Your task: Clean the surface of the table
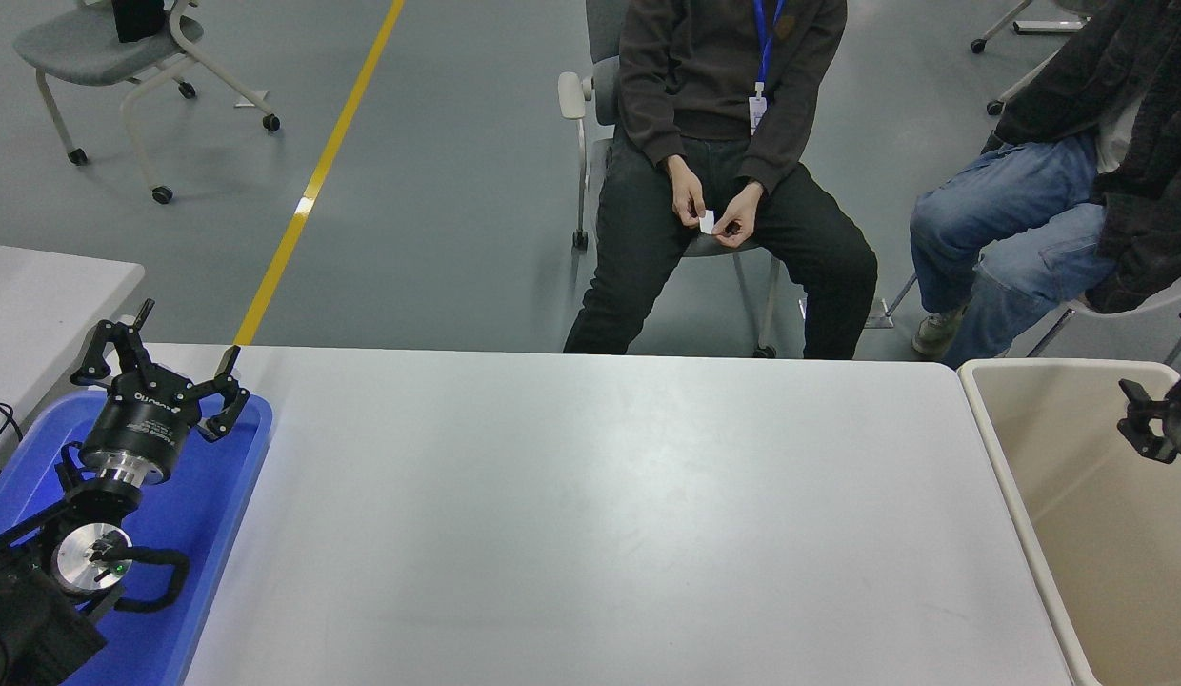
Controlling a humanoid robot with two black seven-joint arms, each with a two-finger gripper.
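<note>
Over the beige bin the right gripper is seen (grip unreadable); the left gripper is spread open, holding nothing, above the blue tray beside the table surface.

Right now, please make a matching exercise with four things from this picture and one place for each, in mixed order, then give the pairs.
Things:
1. left gripper
2. right gripper
3. small white piece
4. yellow line

Places:
A. on the grey floor
B. over the blue tray
C. between a seated person's hands
D. over the beige bin, at the right edge

Pairs: 1-B, 2-D, 3-C, 4-A
</note>
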